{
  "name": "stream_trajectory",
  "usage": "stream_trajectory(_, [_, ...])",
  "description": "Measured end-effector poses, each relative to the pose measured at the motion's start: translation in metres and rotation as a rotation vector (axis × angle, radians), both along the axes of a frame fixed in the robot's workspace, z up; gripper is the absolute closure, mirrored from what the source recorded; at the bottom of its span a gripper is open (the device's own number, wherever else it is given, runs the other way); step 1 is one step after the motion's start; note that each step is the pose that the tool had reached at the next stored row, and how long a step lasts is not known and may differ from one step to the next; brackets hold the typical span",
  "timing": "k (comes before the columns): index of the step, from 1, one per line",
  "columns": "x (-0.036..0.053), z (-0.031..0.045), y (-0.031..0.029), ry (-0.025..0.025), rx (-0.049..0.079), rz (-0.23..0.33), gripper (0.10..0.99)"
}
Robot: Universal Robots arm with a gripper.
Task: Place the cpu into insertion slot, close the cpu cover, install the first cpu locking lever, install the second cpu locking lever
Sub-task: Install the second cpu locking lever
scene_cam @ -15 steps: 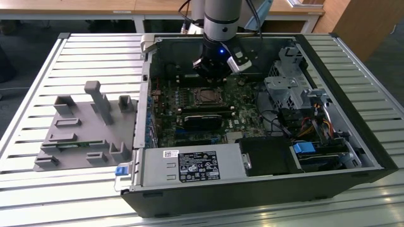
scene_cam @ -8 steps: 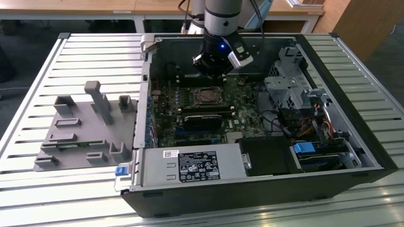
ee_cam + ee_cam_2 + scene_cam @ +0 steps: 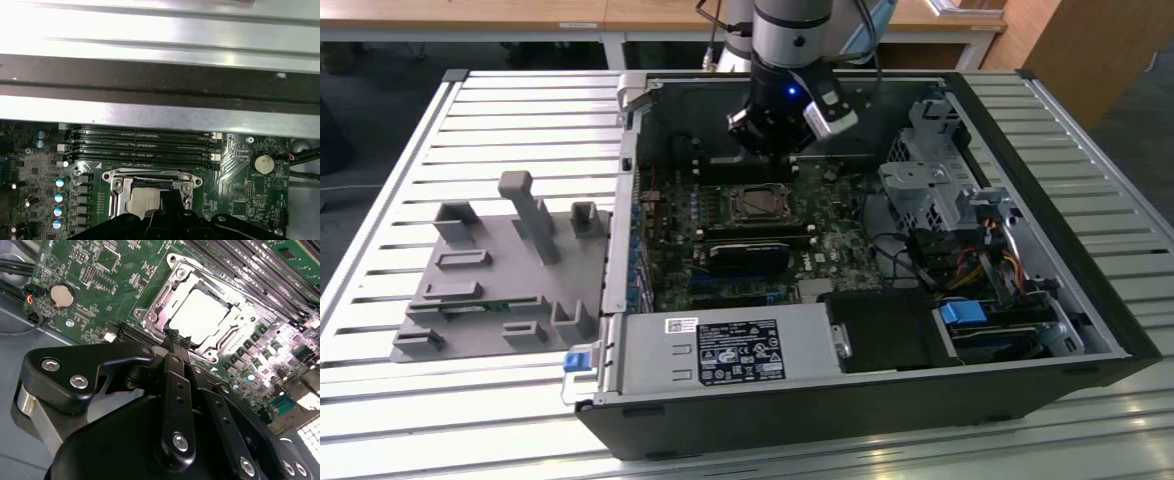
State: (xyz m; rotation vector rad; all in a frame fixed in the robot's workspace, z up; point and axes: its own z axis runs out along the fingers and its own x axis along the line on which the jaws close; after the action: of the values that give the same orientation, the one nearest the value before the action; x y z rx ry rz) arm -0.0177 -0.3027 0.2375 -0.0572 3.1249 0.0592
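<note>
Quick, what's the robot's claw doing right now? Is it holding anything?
Gripper: shut, holding nothing, its fingertips together at the edge of the cpu cover, which lies closed over the cpu.

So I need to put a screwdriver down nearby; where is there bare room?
The slatted table is bare behind the grey fixture block, and in front of it along the near edge. Inside the computer case it is crowded: the tool hangs over the cpu, with drive cage and cables beside.

Gripper body hides part of cpu (image 3: 141, 202); levers too small to tell.
</note>
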Motion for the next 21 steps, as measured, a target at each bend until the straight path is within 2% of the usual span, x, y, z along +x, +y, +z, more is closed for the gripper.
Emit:
stream_trajectory(9, [0.0000,0.0000,-0.0118,-0.0001,0.000,0.000,0.980])
stream_trajectory(12, [0.0000,0.0008,-0.0123,0.0001,0.000,0.000,0.980])
stream_trajectory(17, [0.0000,0.0079,-0.0123,0.0000,0.000,0.000,0.980])
stream_trajectory(21, [0.0000,0.0080,-0.0135,0.0000,0.000,0.000,0.980])
